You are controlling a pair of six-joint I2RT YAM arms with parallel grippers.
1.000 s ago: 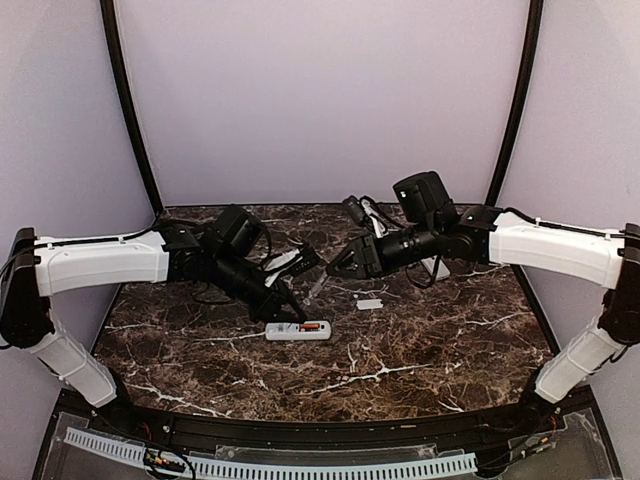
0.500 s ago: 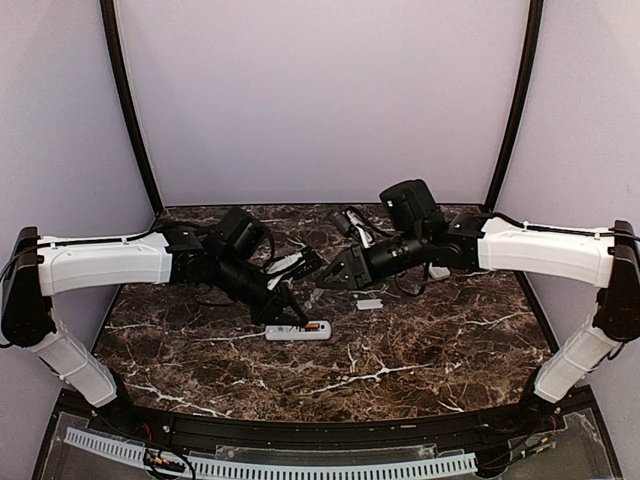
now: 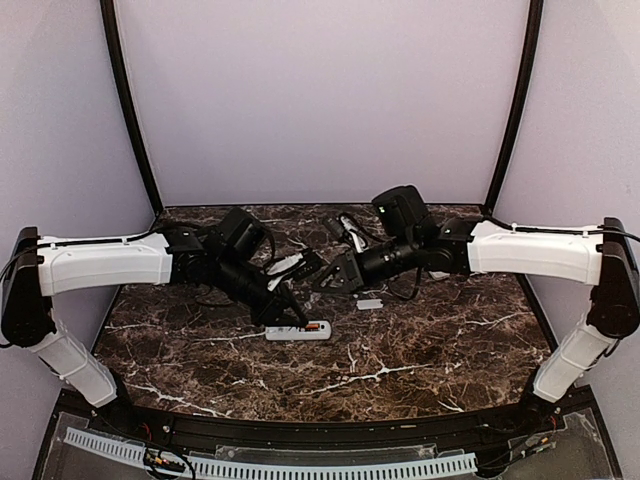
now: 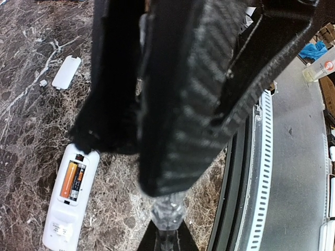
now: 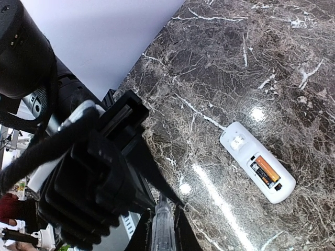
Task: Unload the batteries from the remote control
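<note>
Both clamped shut on clear tool (image 4: pixel 168 212), tip hidden: left gripper (image 3: pixel 305 263), right gripper (image 5: pixel 163 213). Open table (image 5: pixel 261 63) around remote (image 4: pixel 65 222), batteries (image 4: pixel 72 180) exposed.

We find the remote (image 3: pixel 298 330) on the table (image 3: pixel 450 340), batteries (image 3: pixel 313 326) in its right end. The cover (image 3: pixel 370 303) lies right of it, farther back. Above and behind the remote, a tool (image 5: pixel 162 232) sits in the right gripper (image 5: pixel 164 214).

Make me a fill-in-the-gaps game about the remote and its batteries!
1. The open remote holds ___ batteries.
2. The batteries are mostly ___ in colour.
3. The remote's body is ___ in colour.

Missing words: two, orange, white.
</note>
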